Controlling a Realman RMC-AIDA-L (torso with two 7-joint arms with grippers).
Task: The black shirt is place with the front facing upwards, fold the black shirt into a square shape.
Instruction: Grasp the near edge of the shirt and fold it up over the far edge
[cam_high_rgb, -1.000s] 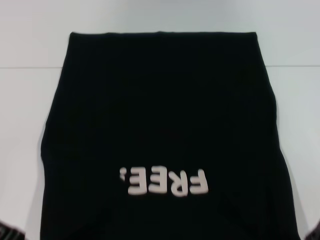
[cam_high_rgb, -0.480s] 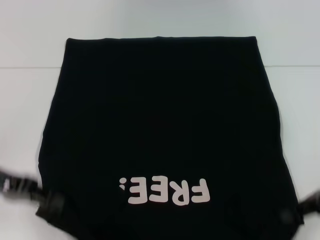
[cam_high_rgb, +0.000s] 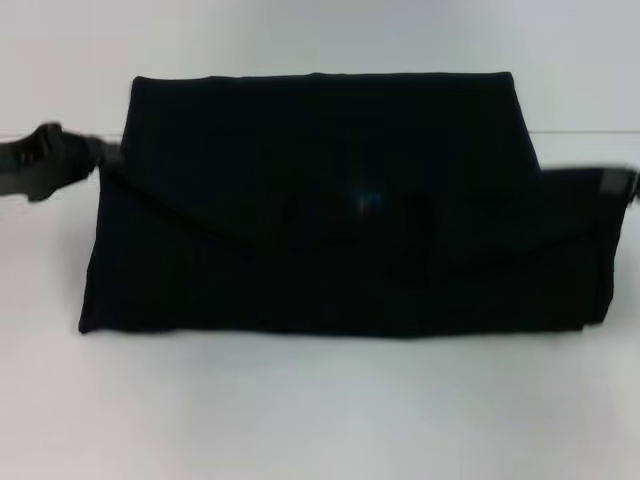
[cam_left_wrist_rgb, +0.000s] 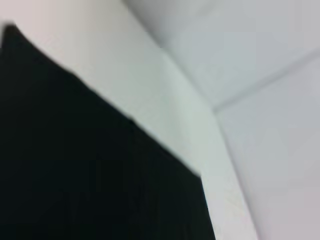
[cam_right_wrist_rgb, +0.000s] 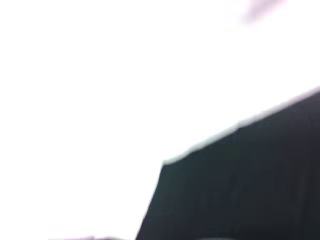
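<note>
Left gripper (cam_high_rgb: 75, 160) sits at the left corner of the folded-over flap, touching the cloth edge; it looks pinched on that corner, fingers hidden in blur, so holding is a judgement. Right gripper (cam_high_rgb: 600, 183) is at the matching right corner, also against the fabric; cannot tell if its fingers are parted or clamped. Between the two grippers lies the black shirt (cam_high_rgb: 330, 210), spread across the white table (cam_high_rgb: 320, 410). The near half is turned up and over toward the far edge, so the lettering is hidden and a small blue neck label (cam_high_rgb: 365, 200) shows near the middle of the flap. Flap edge sags in a curve between the grippers, likely because only the corners are supported. Both wrist views show just black cloth against pale table, own fingers not in shot. Holding both corners level keeps the fold straight, so the near crease runs parallel to the far hem. Shirt now reads as a wide rectangle; side folds likely needed for a square.
</note>
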